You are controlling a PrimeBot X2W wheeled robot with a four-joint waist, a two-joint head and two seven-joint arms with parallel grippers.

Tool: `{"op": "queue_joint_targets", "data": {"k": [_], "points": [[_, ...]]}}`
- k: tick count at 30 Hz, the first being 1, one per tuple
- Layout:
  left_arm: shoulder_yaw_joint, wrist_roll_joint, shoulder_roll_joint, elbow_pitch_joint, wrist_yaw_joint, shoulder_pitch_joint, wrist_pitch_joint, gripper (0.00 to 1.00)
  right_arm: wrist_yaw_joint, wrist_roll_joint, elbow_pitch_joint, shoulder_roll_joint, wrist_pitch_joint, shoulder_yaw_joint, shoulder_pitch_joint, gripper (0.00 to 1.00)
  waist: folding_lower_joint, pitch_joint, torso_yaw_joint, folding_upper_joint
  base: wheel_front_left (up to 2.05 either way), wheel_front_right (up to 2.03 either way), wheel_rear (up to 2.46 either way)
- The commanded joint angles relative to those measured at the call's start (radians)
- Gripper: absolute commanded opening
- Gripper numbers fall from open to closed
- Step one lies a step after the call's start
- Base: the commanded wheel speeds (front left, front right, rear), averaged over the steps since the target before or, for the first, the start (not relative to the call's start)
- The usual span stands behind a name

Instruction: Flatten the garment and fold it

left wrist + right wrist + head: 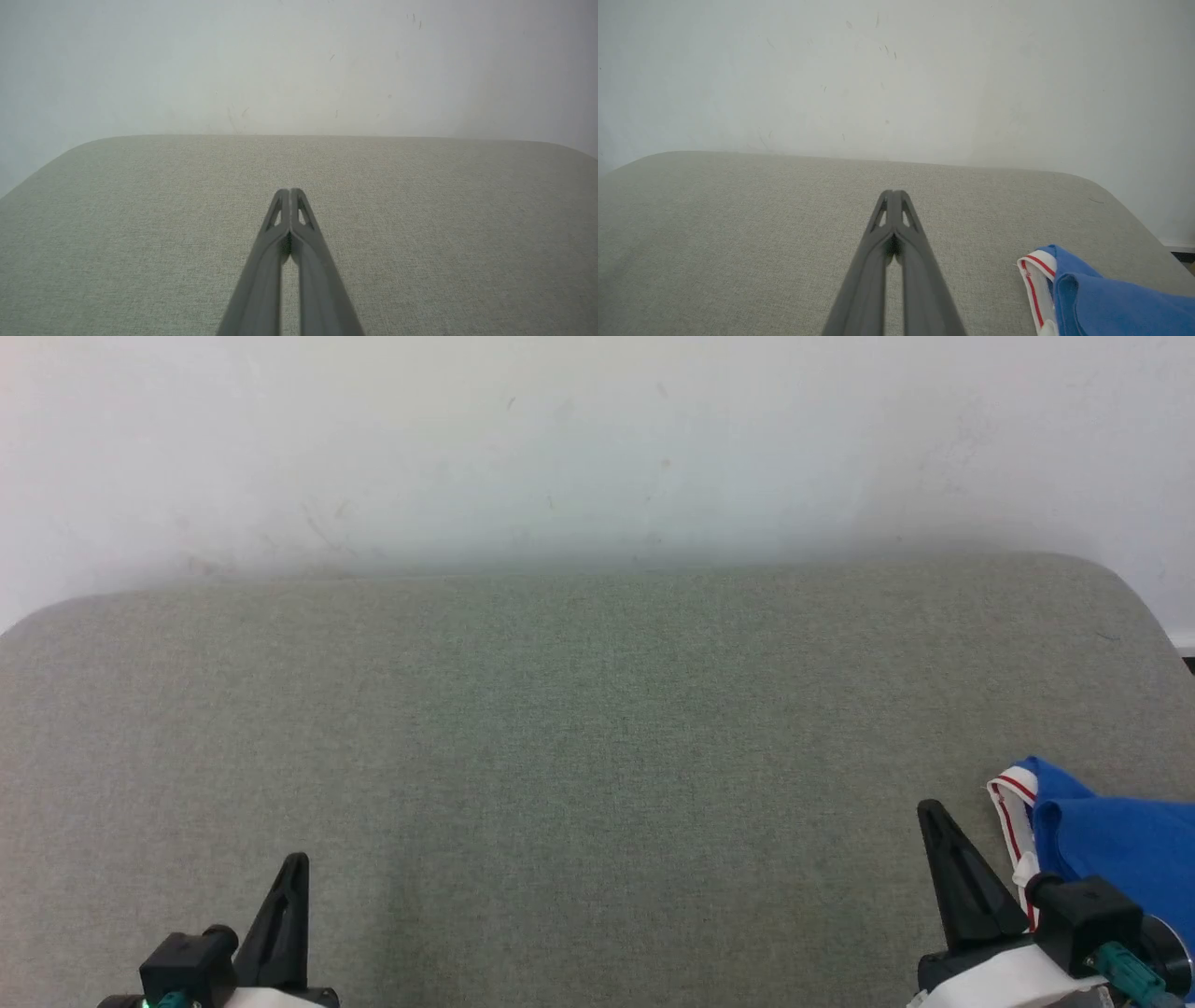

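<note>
One garment [1111,845] beside right claw [931,812]

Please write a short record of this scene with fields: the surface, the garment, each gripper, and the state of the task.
surface: grey fabric, against a white wall
garment: blue, white trim striped red, bunched at the surface's near right edge, partly out of frame
left gripper: shut, empty
right gripper: shut, empty, fingers left of the garment, not touching it
task: garment not yet flattened
</note>
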Motion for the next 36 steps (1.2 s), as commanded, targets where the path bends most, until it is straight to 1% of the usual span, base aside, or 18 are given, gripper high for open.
{"op": "queue_joint_targets", "data": {"k": [1,36], "points": [[0.005,0.014,-0.007,-0.006,0.001,-0.013,0.004,0.0,0.0,-0.01,0.004,0.001,0.003,-0.003,-0.013,0.0,0.0,0.0,0.0,0.0,0.0,0.0,0.0],[0.02,0.101,-0.07,-0.035,0.003,-0.054,0.075,0.0,0.0,-0.036,0.034,0.002,0.033,-0.013,-0.063,0.0,0.0,0.002,0.009,0.0,0.0,0.0,0.0]]}}
